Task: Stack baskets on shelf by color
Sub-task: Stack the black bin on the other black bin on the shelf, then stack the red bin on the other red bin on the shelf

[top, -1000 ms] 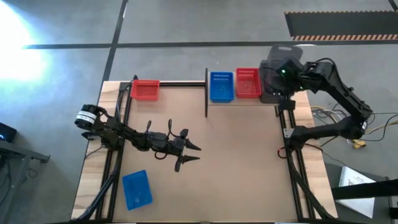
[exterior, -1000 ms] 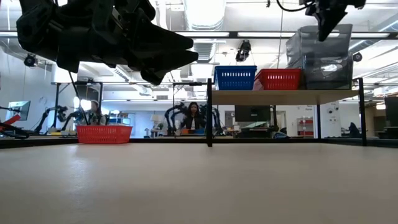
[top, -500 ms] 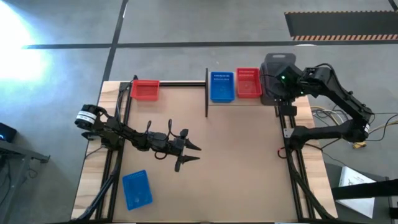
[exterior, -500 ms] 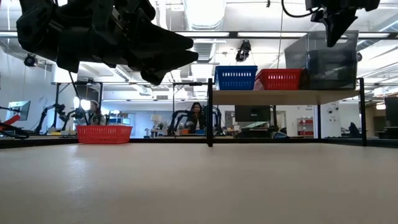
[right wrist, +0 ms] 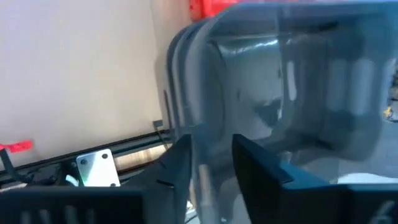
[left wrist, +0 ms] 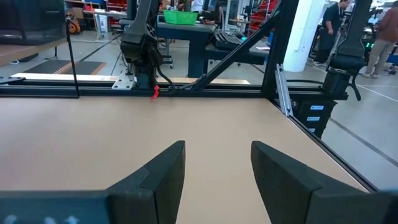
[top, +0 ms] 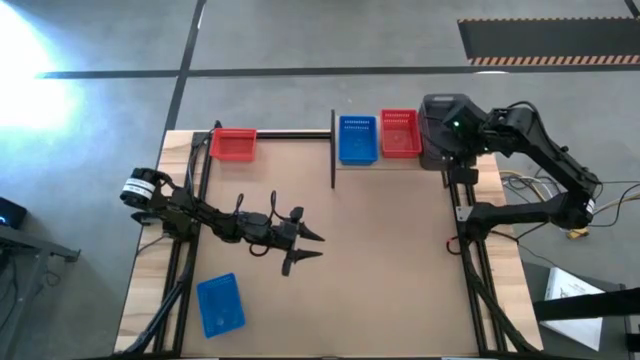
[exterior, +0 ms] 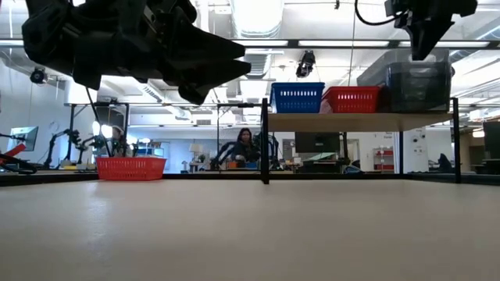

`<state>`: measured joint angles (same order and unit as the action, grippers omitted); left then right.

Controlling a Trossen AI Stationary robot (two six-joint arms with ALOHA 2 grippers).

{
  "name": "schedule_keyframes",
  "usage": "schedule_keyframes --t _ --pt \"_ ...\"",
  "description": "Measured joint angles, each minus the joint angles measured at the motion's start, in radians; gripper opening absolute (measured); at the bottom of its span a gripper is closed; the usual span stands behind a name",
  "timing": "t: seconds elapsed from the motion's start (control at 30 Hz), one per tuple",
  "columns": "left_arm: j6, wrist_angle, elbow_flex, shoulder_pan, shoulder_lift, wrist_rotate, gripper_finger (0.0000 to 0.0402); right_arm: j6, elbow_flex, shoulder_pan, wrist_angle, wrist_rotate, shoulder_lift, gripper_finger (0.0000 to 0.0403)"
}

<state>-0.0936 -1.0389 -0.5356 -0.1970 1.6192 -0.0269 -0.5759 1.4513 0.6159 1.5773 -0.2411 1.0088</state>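
The shelf (exterior: 359, 121) stands at the table's far right. On it, from left to right, sit a blue basket (top: 356, 139), a red basket (top: 399, 132) and a grey basket (top: 445, 125) nested in another grey one (exterior: 406, 90). My right gripper (exterior: 426, 47) is open just above the grey basket's rim. In the right wrist view its fingers (right wrist: 180, 165) stand on either side of the basket's wall (right wrist: 214, 124). My left gripper (top: 305, 248) hovers open over the table's left middle, with nothing between its fingers.
A red basket (top: 233, 143) rests on the table at the far left. A blue basket (top: 220, 303) lies near the front left corner. Black posts (top: 332, 150) rise at the shelf's corners. Bare tabletop (top: 390, 260) stretches between the arms.
The grey basket, tilted and held high over the shelf's right end a second ago, has come down level into the grey basket below it. My right gripper has stayed above while the basket dropped, so it has let go.
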Motion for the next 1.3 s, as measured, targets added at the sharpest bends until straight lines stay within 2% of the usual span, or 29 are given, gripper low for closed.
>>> schedule_keyframes --t 0.17,0.33,0.4,0.53,0.6,0.73,0.8,0.9,1.0,1.1,1.23,1.3 --pt "0.004 0.000 -0.006 0.000 0.000 -0.001 0.0168 0.074 0.065 -0.003 -0.003 0.002 0.008 0.0161" --pt "0.012 0.000 -0.006 0.001 0.000 -0.008 0.0168 0.333 0.132 -0.003 -0.006 0.015 0.031 0.0177" --pt "0.031 0.000 -0.006 0.002 0.000 -0.009 0.0168 0.452 0.146 -0.003 -0.011 0.076 0.040 0.0176" --pt "0.071 0.000 -0.006 0.002 0.000 -0.021 0.0168 0.595 0.135 -0.013 -0.058 0.303 0.046 0.0167" --pt "0.082 0.000 -0.006 0.002 0.000 -0.044 0.0168 0.630 0.108 -0.062 -0.115 0.368 0.039 0.0161" --pt "0.081 0.090 -0.001 0.008 -0.033 -0.106 0.0168 0.699 0.007 -0.248 -0.349 0.370 0.004 0.0152" --pt "0.079 0.206 -0.001 0.008 -0.083 -0.156 0.0168 0.724 -0.056 -0.355 -0.488 0.335 -0.010 0.0151" --pt "0.074 0.410 -0.002 0.008 -0.186 -0.249 0.0168 0.770 -0.156 -0.544 -0.679 0.217 -0.012 0.0150" --pt "0.052 0.612 -0.003 0.008 -0.309 -0.377 0.0168 0.795 -0.262 -0.718 -0.806 0.076 0.014 0.0150" --pt "-0.035 0.853 -0.023 0.024 -0.441 -0.501 0.0168 0.847 -0.375 -0.861 -0.897 -0.026 0.055 0.0150" --pt "-0.190 1.189 -0.084 0.135 -0.582 -0.534 0.0168 1.001 -0.531 -0.999 -1.062 -0.119 0.128 0.0150" --pt "-0.201 1.304 -0.108 0.225 -0.619 -0.535 0.0168 1.082 -0.596 -1.049 -1.154 -0.152 0.177 0.0150"
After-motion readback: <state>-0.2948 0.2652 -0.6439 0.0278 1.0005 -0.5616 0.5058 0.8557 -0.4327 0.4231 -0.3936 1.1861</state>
